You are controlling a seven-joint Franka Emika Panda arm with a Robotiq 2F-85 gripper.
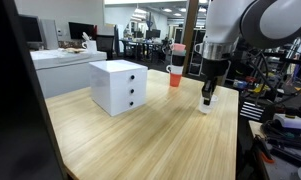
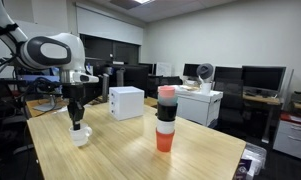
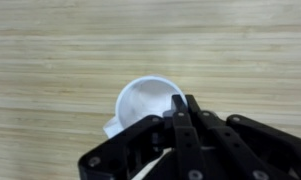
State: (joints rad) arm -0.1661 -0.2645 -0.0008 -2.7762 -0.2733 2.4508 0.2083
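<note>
Closed almost fully, the claw (image 3: 180,108) pinches the near rim of a small white cup (image 3: 140,100), which is held just above the light wooden counter (image 1: 150,135), well apart from the white drawer box (image 1: 118,87).

Bench (image 1: 150,140): light wood-grain top, seen in both exterior views.

White drawer unit (image 1: 118,86): box-shaped, upright, three drawers stacked on one face, each with a small dark knob. In an exterior view it stands near the bench's far left corner, set in from both edges.

Stack of cups (image 2: 166,118): upright, nested, pink at top, then black and white bands, orange-red at the base. Stands on the bench well apart from the drawer unit (image 2: 126,102).

Background: office desks with dark monitors (image 2: 262,78), off the bench.
</note>
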